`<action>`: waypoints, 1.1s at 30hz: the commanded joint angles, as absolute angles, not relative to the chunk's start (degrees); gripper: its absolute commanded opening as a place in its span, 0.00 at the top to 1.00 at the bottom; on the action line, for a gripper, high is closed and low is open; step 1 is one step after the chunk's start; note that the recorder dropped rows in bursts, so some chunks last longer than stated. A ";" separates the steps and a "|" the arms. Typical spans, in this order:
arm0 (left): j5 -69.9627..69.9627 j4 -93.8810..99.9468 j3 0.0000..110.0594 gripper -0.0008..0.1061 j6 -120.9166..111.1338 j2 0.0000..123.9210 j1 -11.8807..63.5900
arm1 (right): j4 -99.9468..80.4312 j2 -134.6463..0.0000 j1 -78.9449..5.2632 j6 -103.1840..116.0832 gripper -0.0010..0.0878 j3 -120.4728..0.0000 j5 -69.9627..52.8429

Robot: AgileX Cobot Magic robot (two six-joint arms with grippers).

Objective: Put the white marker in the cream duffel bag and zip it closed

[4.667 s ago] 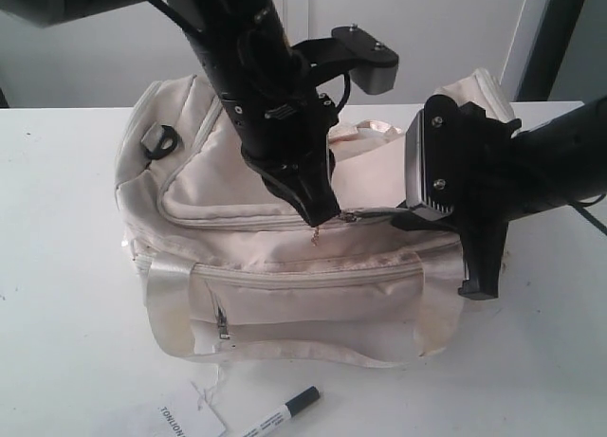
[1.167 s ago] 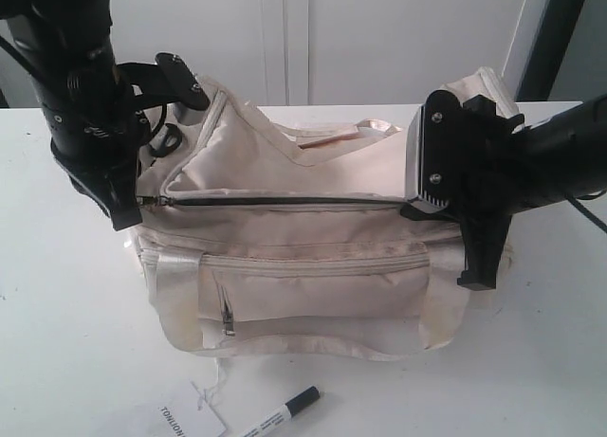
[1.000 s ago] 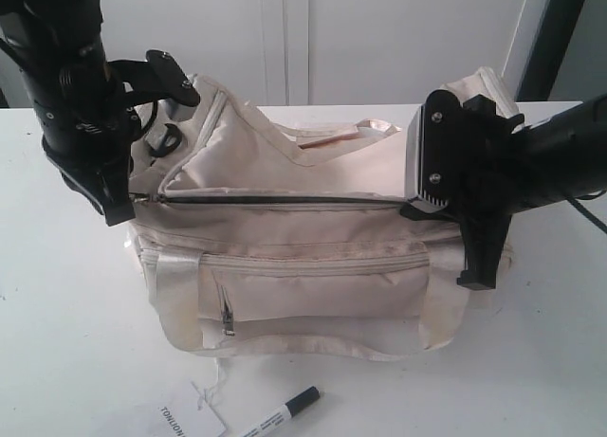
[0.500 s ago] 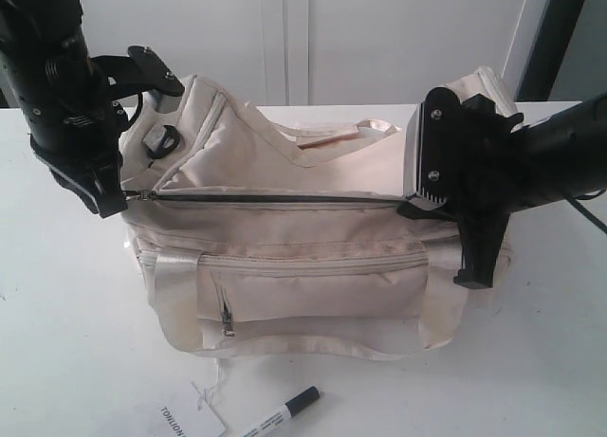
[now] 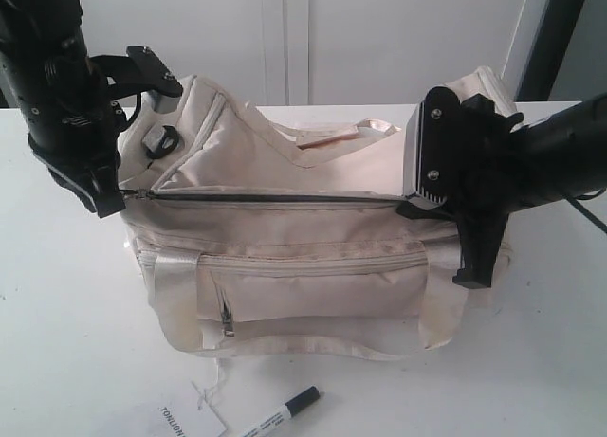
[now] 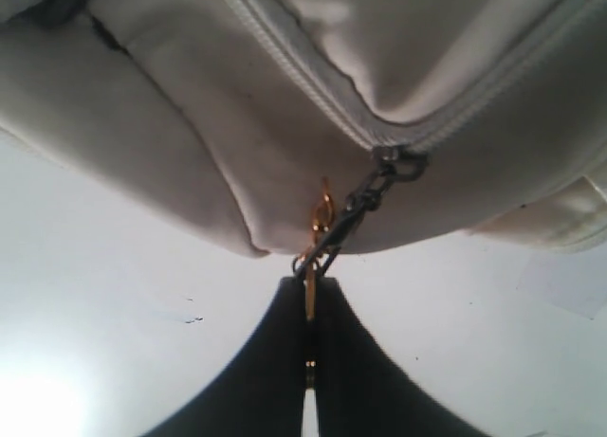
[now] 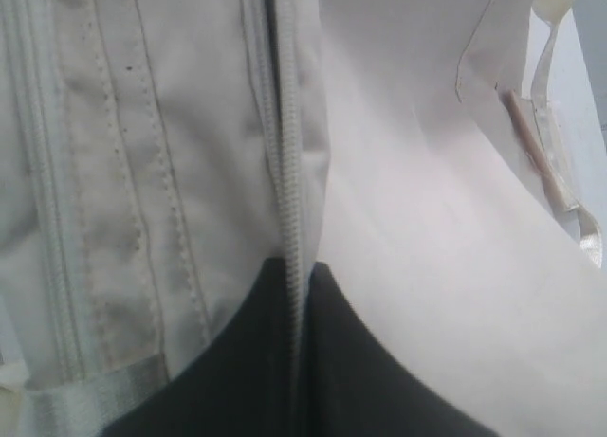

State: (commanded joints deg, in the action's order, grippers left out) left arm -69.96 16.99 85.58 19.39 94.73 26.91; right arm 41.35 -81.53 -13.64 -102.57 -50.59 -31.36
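At the left end of the bag (image 5: 303,285), the left gripper (image 5: 112,202) is clamped tight on the gold zipper pull (image 6: 322,219). It has dragged the pull there from the middle of the top and has barely shifted in the last half second. A dark zipper line (image 5: 275,199) now runs across to the right gripper (image 5: 410,209), whose jaws stay pinched on the bag's zipper seam. The marker (image 5: 283,415) lies where it did, on the table (image 5: 531,361) in front of the bag, just right of the paper tag (image 5: 190,423).
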 joint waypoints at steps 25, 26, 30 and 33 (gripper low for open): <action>-69.96 25.35 85.58 0.99 20.80 94.73 26.91 | 36.29 -81.53 -13.64 -99.60 0.99 -50.59 -31.52; -69.96 24.27 85.58 0.99 20.70 94.73 26.91 | 36.29 -81.53 -13.64 -99.60 0.99 -50.59 -31.52; -69.96 19.68 85.58 0.99 20.70 94.73 26.91 | 36.29 -81.53 -13.64 -99.60 0.99 -50.59 -31.64; -69.96 16.76 85.58 0.99 20.70 94.73 26.91 | 36.71 -81.53 -13.64 -99.60 0.99 -50.59 -31.64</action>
State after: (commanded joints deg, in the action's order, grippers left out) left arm -69.96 16.76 85.58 20.70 94.73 26.91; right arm 36.71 -81.53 -13.64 -99.60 -50.59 -31.64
